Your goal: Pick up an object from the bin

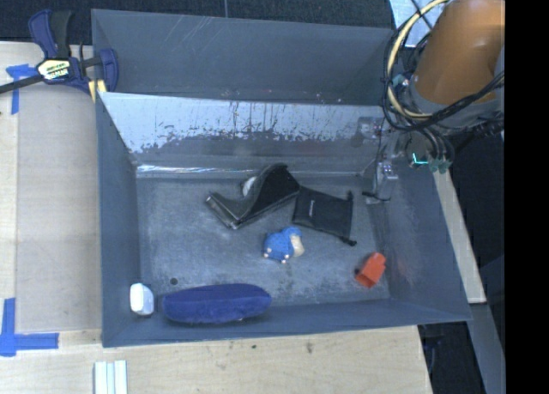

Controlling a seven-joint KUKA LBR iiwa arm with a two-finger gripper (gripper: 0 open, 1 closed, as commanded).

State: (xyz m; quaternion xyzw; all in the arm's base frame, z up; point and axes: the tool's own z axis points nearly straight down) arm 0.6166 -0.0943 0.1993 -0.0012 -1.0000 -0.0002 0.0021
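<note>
Cannot tell the gripper's [381, 184] opening; nothing seen in its hold. Poised low by the right wall of the bin [257, 66], just beside the black flat piece [324, 212], with the orange block [371, 269] near, toward the front. Best to choose 1 of these 2, centre squarely above it, keep clear of the wall, and descend straight.

One camera looks down over the whole bin [257, 66], seemingly from 6 o'clock, arm [459, 45] entering at 3 o'clock.

White thing [250, 184] half hidden behind black dispenser [268, 196], small blue-and-white lump [281, 245] unidentifiable
</note>
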